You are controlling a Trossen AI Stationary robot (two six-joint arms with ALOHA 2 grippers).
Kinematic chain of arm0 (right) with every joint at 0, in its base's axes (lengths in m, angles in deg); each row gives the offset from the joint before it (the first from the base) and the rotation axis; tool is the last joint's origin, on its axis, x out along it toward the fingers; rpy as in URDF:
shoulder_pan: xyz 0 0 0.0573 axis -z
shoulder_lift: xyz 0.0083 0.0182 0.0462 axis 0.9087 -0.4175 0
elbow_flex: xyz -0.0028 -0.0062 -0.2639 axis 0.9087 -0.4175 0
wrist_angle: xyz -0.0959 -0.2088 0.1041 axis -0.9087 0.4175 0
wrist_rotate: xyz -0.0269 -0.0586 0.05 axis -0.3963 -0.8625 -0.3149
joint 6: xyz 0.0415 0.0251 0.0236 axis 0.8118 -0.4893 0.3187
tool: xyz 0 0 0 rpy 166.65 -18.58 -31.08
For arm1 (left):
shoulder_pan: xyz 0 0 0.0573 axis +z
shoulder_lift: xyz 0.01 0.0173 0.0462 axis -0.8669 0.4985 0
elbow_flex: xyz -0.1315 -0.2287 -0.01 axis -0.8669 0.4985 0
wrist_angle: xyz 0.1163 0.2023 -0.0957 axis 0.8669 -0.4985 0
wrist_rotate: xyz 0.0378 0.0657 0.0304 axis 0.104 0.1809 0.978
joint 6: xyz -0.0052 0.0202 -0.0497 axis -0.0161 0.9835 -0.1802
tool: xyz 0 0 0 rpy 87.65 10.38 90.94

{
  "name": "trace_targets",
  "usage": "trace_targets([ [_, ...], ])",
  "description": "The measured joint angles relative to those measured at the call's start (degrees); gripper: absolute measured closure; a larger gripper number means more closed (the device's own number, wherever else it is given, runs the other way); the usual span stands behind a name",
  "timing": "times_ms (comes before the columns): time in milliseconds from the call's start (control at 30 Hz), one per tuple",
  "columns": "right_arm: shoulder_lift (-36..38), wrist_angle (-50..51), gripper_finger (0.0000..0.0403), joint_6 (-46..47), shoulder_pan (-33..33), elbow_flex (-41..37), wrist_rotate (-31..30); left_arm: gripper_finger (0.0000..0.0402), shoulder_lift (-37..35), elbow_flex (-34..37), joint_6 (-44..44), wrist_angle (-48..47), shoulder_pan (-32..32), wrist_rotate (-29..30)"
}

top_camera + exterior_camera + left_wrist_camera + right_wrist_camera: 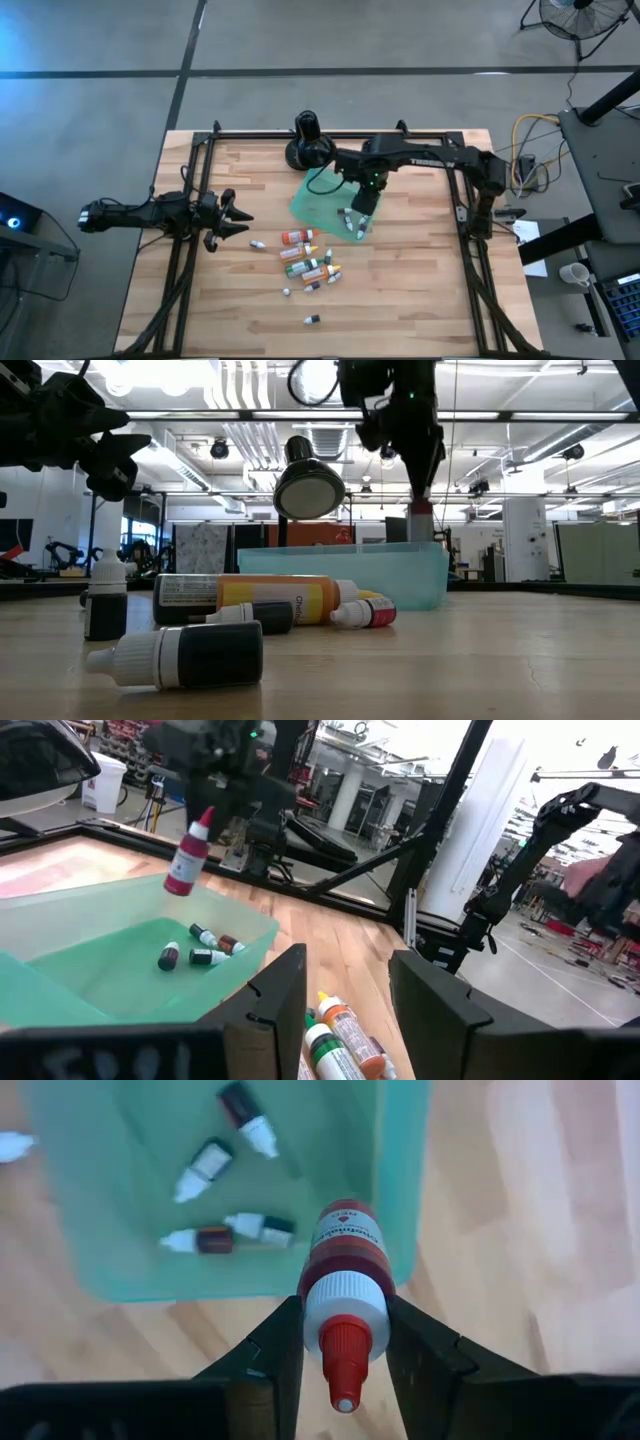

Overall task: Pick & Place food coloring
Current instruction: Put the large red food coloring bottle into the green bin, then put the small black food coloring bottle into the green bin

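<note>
**Red bottle held over the green tray, four small ones already inside**

While the left arm waits out at the left edge of the table, its left gripper (238,219) hangs with fingers apart and nothing between them. The right gripper (343,1342) is the one at work. It is clenched on a red food coloring bottle (345,1270) by the white collar, fingers pressed to either side, the red cap pointing back toward the wrist. From where the left wrist looks across, that bottle (190,855) hangs tilted in the air above the teal-green tray (308,205), clear of its floor.

Down in the tray lie four tiny dropper bottles (232,1232), all on their sides with white caps, gathered toward one end near a wall; two of them lie touching, cap to base. Their colours are dark and hard to tell apart.

Outside the tray, the rest of the food coloring lies loose on the wooden table (420,280): a cluster of bottles (310,262) just in front of the tray, among them a larger orange one (285,600) on its side, plus one small bottle (312,320) lying well apart toward the front edge. A black round-based stand (309,145) sits behind the tray at the back of the table.
</note>
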Motion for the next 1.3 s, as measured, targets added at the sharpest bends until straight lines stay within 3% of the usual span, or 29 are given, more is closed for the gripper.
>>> trace_targets([
  [133,0.0,-3.88,0.0296,-1.48,1.99,-3.18,0.02,0.0284,0.0,0.0,0.01,-0.01,0.0,0.01],
  [233,0.0,-7.25,0.0296,-1.64,3.64,-5.71,3.36,0.0284,0.0,0.0,-0.01,-0.01,0.0,0.0],
  [467,-0.2,-7.8,0.0296,-3.2,5.54,-10.27,4.73,0.0284,0.0,0.0,0.0,-0.01,0.0,-0.01],
  [667,-0.19,-7.9,0.0288,-4.35,6.46,-11.0,8.73,0.0284,0.0,-0.01,-0.01,-0.01,-0.04,-0.01],
  [933,-0.17,-7.63,0.0248,-4.61,6.39,-11.28,8.95,0.0284,0.0,0.0,0.0,0.0,-0.04,-0.01],
  [1300,3.18,-5.63,0.0226,-7.41,6.13,-11.29,8.45,0.0284,0.0,0.0,-0.01,-0.01,-0.02,-0.01],
])
